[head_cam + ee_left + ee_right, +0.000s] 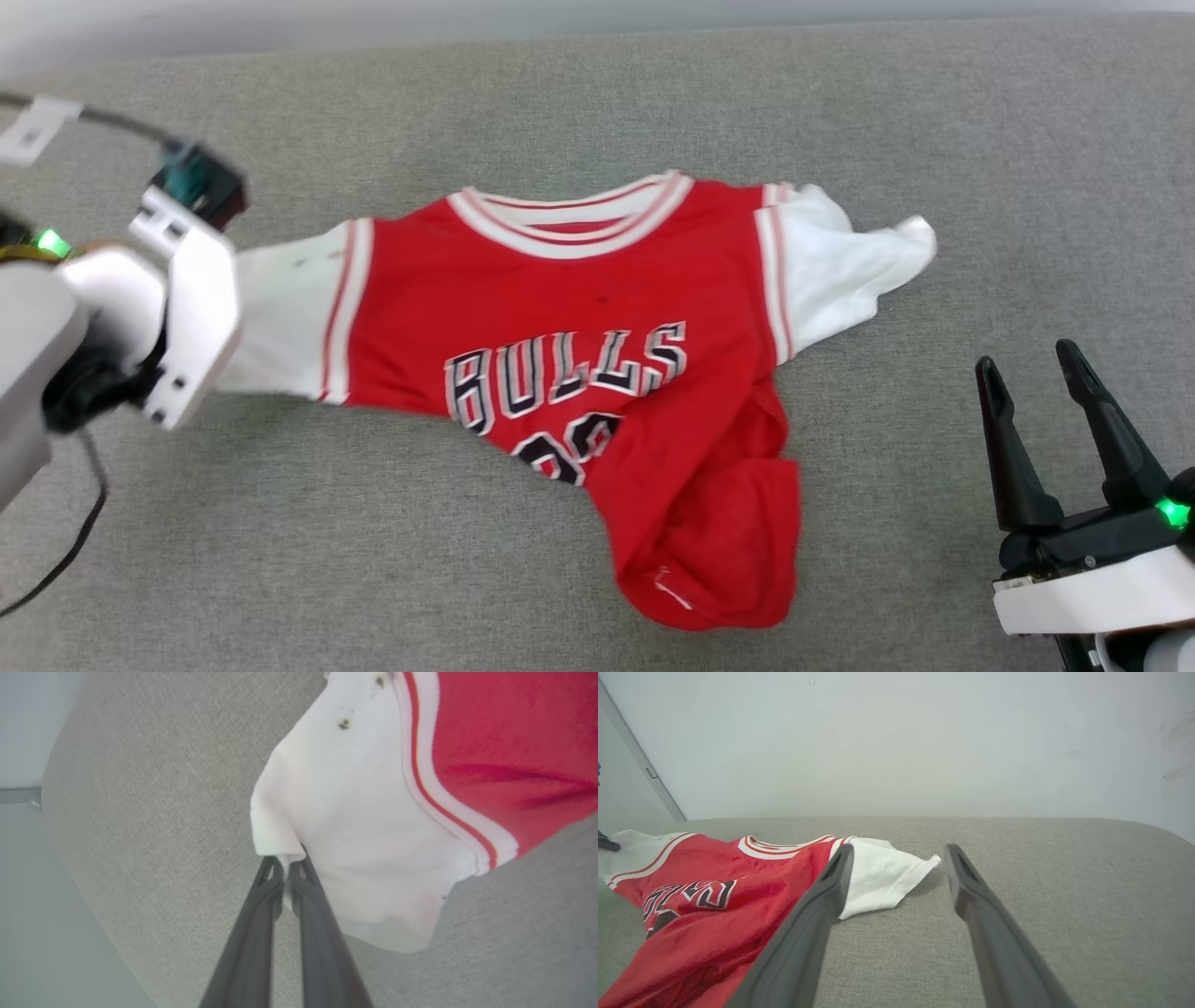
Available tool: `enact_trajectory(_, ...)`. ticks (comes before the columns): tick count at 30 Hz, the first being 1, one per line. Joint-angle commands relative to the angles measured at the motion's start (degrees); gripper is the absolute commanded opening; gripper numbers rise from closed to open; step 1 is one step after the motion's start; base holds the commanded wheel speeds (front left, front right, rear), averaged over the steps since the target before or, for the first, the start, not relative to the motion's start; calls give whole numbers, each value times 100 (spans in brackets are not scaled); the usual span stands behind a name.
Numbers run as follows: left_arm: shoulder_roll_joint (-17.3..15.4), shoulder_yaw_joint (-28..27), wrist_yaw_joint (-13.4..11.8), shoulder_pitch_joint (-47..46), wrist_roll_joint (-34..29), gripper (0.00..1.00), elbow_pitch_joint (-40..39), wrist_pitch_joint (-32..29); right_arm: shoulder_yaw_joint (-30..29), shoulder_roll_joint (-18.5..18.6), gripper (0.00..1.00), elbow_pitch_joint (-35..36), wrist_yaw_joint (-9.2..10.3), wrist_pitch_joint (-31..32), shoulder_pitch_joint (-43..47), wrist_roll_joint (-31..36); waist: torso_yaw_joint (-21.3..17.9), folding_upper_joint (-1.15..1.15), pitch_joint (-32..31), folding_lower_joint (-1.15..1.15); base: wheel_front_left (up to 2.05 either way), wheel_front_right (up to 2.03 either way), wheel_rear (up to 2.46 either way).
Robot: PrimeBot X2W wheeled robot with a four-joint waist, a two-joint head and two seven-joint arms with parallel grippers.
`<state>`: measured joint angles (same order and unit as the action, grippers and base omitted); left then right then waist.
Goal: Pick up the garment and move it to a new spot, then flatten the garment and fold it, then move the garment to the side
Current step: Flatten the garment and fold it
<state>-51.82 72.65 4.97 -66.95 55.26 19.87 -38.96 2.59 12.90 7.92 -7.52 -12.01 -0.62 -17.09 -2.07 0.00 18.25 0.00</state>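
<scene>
Pinching sleeve (336, 812) edge: left gripper (286, 870) clamped on shirt (579, 299), apparently to pull it flat | right gripper (1032, 364) spread wide, empty, parked clear of it.

My left claw (286, 868) is at the left, its two dark fingers pressed together on the sleeve edge of the garment (355, 835). My pale left wrist (191, 313) points toward the right. My right claw (1027, 362) is near, at the right, with fingers wide apart, pointing far and holding nothing.
</scene>
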Motion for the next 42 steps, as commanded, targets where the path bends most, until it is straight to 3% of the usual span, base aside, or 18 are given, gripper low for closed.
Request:
enact_trajectory(1, -108, 0, -93, 259, 51, 0, 132, 120, 2, 49, 100, 45, 6, 33, 77, 21, 24, 0, -10, 0, 0, 0, 0)
enact_trajectory(9, 18, -4, -204, 891, 288, 3, 632, 572, 23, 110, 100, 77, 6, 148, 48, 47, -22, 0, 36, 0, 0, 0, 0)
enact_trajectory(10, 68, -14, -210, 891, 245, 58, 685, 685, 23, 124, 100, 72, 6, 178, 29, 53, -18, 0, 10, 0, 0, 0, 0)
enact_trajectory(11, 119, -36, -218, 878, 210, 100, 726, 820, 6, 145, 100, 76, 6, 180, 6, 64, -8, 0, -27, 0, 0, 0, 0)
enact_trajectory(16, 191, -194, -271, 755, -192, 100, 743, 1921, -67, 377, 100, 128, 6, 278, -225, 92, 64, 0, -343, 0, 0, 0, 0)
enact_trajectory(20, 195, -418, -644, 872, -454, 100, 455, 3014, -65, 722, 100, 216, 6, 476, -566, 123, 175, 0, -624, 0, 0, 0, 0)
enact_trajectory(23, 223, -634, -1214, 1115, -620, 100, 52, 3928, 201, 1139, 100, 241, 6, 904, -913, 62, 292, 0, -790, 0, 0, 0, 0)
enact_trajectory(29, 204, -1021, -2571, 1866, -791, 100, -954, 5168, 1484, 2448, 100, 208, 6, 2557, -1743, -398, 506, 0, -900, 0, 0, 0, 0)
enact_trajectory(30, 207, -1109, -2789, 2013, -795, 100, -1118, 5258, 1683, 2634, 100, 183, 6, 2840, -1900, -531, 544, 0, -889, 0, 0, 0, 0)
enact_trajectory(31, 207, -1109, -2789, 2013, -795, 100, -1118, 5258, 1683, 2634, 100, 183, 6, 2840, -1900, -531, 544, 0, -889, 0, 0, 0, 0)
enact_trajectory(33, 223, -1304, -3182, 2278, -824, 100, -1424, 5359, 2098, 2956, 100, 157, 6, 3351, -2256, -790, 614, 0, -848, 0, 0, 0, 0)
enact_trajectory(37, 318, -2031, -3834, 2907, -943, 100, -2019, 5419, 2912, 3413, 100, 16, 6, 4333, -3037, -1300, 709, 0, -705, 0, 0, 0, 0)
enact_trajectory(42, 526, -3069, -4338, 3895, -1474, 100, -2588, 5413, 3831, 3665, 100, -333, 6, 5452, -4120, -1824, 817, 0, -455, 0, 0, 0, 0)
